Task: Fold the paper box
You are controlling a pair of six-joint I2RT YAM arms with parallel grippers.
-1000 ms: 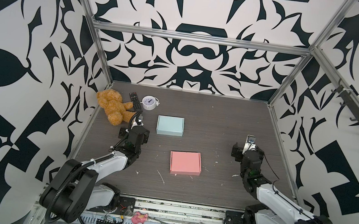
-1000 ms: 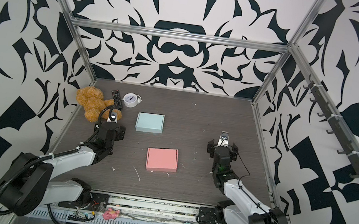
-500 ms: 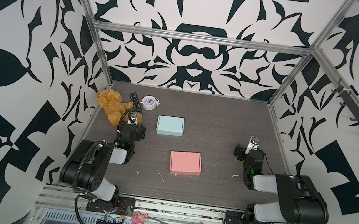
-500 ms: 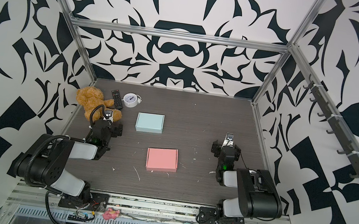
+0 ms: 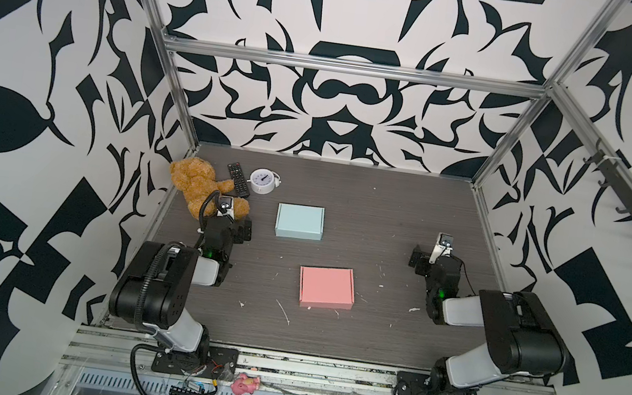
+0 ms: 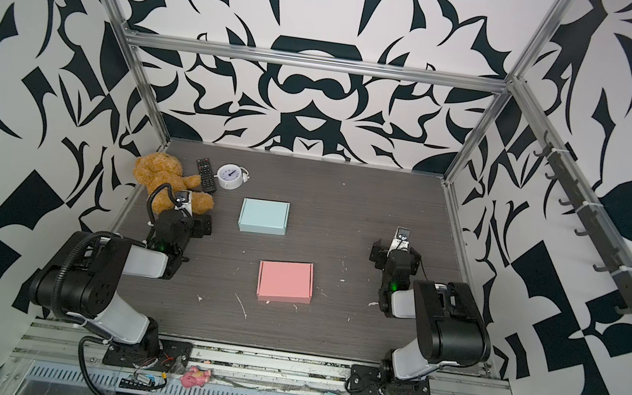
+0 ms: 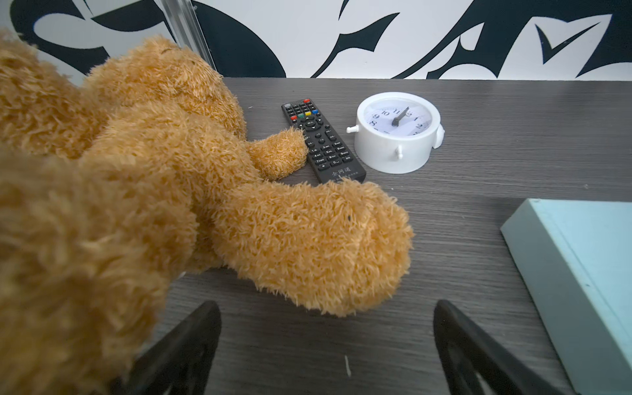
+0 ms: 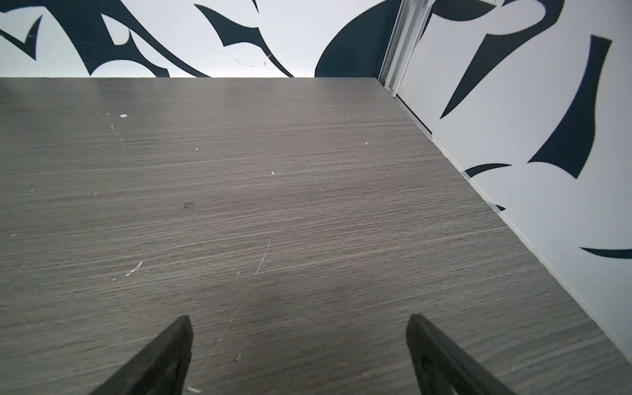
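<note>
A pink paper box [image 5: 326, 287] [image 6: 285, 281] lies with its lid down in the middle of the dark table in both top views. A light blue paper box [image 5: 299, 222] [image 6: 263, 217] lies farther back, also with its lid down; its corner [image 7: 581, 273] shows in the left wrist view. My left gripper [image 5: 236, 230] [image 6: 199, 227] [image 7: 326, 307] is open and empty, low over the table to the blue box's left. My right gripper [image 5: 433, 260] [image 6: 394, 255] [image 8: 297, 319] is open and empty over bare table near the right wall. Neither gripper touches a box.
A brown teddy bear [image 5: 198, 186] [image 7: 205, 205] lies just ahead of my left gripper, its leg close to the fingers. A black remote [image 5: 238, 179] [image 7: 321, 143] and a white alarm clock [image 5: 262, 182] [image 7: 393, 133] sit behind it. Small white scraps dot the table.
Both arms have folded up, elbows raised near their bases, while the grippers stayed roughly in place and open. The two boxes have not moved.
</note>
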